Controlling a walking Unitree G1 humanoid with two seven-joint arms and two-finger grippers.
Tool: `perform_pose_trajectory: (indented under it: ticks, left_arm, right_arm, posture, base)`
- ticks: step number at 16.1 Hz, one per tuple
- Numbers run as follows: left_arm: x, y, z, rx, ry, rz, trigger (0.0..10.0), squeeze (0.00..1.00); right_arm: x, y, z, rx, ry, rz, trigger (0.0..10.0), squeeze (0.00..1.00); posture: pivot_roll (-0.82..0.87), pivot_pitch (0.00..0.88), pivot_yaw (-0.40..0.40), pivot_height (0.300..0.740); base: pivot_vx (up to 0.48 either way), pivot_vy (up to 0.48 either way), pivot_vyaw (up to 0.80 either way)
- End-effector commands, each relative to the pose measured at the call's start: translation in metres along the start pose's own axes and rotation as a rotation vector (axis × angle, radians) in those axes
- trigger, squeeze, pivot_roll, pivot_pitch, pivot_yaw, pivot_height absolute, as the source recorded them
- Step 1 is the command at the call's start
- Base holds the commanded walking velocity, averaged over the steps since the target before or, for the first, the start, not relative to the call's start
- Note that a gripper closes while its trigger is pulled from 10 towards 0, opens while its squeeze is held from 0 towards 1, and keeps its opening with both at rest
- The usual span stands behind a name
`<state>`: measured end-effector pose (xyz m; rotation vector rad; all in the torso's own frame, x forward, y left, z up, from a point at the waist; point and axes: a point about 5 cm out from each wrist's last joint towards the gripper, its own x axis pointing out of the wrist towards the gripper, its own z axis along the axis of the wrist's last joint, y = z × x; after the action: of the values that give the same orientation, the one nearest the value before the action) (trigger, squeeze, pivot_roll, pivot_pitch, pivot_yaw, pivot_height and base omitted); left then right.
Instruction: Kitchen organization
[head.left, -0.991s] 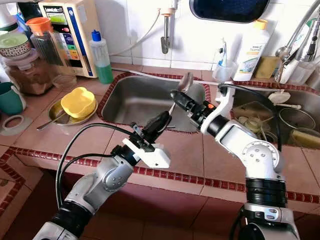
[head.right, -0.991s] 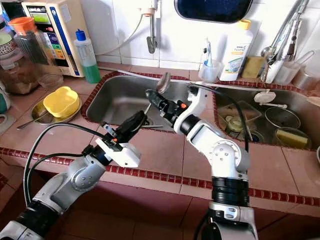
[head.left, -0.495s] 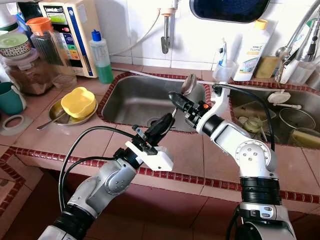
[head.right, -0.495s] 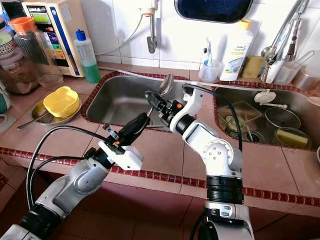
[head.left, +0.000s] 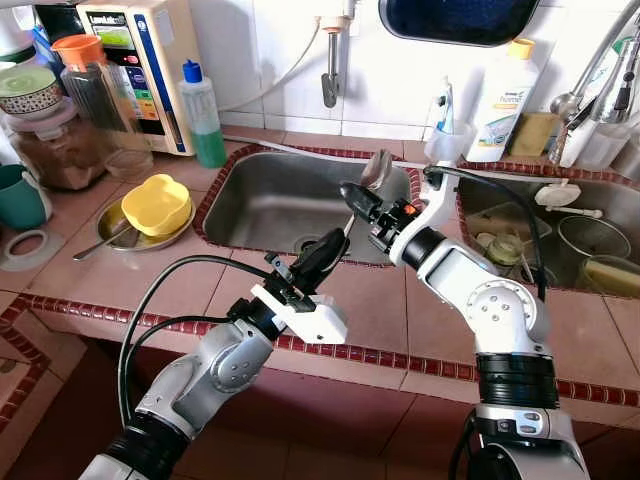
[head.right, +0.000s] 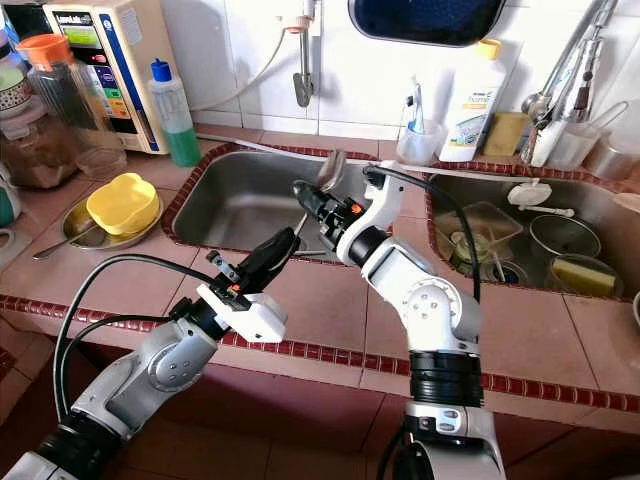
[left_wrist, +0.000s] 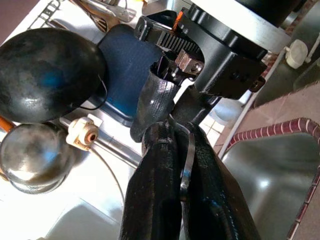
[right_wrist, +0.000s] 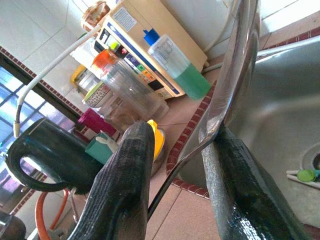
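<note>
Over the sink (head.left: 270, 200), our left gripper (head.left: 330, 240) pinches the spoon (head.left: 375, 168) handle while our right gripper (head.left: 350, 194) stands parted around it.

Left claw (head.left: 325, 250) extended forward from bent silver arm, fingers pressed together. Right claw (head.left: 352, 196) just beyond it, arm folded inward across the body, fingers parted, tips nearly meeting left claw.

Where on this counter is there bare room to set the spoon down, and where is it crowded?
Bare tile lies along the counter's front edge before the left sink. That sink's basin is nearly bare. Crowded: the right sink full of dishes, and the left corner with jars and yellow bowl.
</note>
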<state>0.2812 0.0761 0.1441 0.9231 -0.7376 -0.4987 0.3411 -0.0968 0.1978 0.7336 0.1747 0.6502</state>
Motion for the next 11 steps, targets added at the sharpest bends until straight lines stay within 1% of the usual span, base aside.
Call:
perform_pose_trajectory:
  ticks: [1, 2, 5, 6, 9, 11]
  left_arm:
    - [0.001, 0.004, 0.003, 0.012, -0.021, 0.013, 7.5, 0.0]
    - [0.001, 0.004, 0.003, 0.022, -0.02, 0.004, 10.0, 0.0]
    - [-0.001, -0.003, 0.0, 0.039, -0.013, -0.053, 10.0, 0.0]
    - [-0.002, -0.008, -0.002, 0.045, 0.001, -0.089, 10.0, 0.0]
    - [-0.005, -0.014, -0.008, 0.043, 0.04, -0.138, 10.0, 0.0]
    - [-0.006, -0.014, -0.01, 0.032, 0.053, -0.138, 10.0, 0.0]
  right_arm:
    - [0.0, -0.003, 0.005, -0.02, -0.013, -0.03, 0.0, 0.0]
    - [0.001, -0.003, 0.006, -0.021, -0.014, -0.032, 0.0, 0.0]
    - [0.0, -0.004, 0.006, -0.02, -0.016, -0.04, 0.0, 0.0]
    - [0.0, -0.005, 0.006, -0.02, -0.018, -0.045, 0.0, 0.0]
    - [0.001, -0.006, 0.007, -0.02, -0.018, -0.057, 0.0, 0.0]
    - [0.001, -0.007, 0.006, -0.022, -0.017, -0.061, 0.0, 0.0]
  posture:
    - [-0.02, 0.011, 0.016, 0.74]
    - [-0.02, 0.011, 0.016, 0.74]
    - [-0.02, 0.011, 0.018, 0.74]
    - [-0.02, 0.013, 0.018, 0.74]
    - [-0.02, 0.018, 0.018, 0.74]
    - [-0.01, 0.021, 0.017, 0.74]
  base:
    - [0.0, 0.0, 0.0]
    - [0.0, 0.0, 0.0]
    - [0.0, 0.0, 0.0]
    - [0.0, 0.0, 0.0]
    - [0.0, 0.0, 0.0]
    - [0.0, 0.0, 0.0]
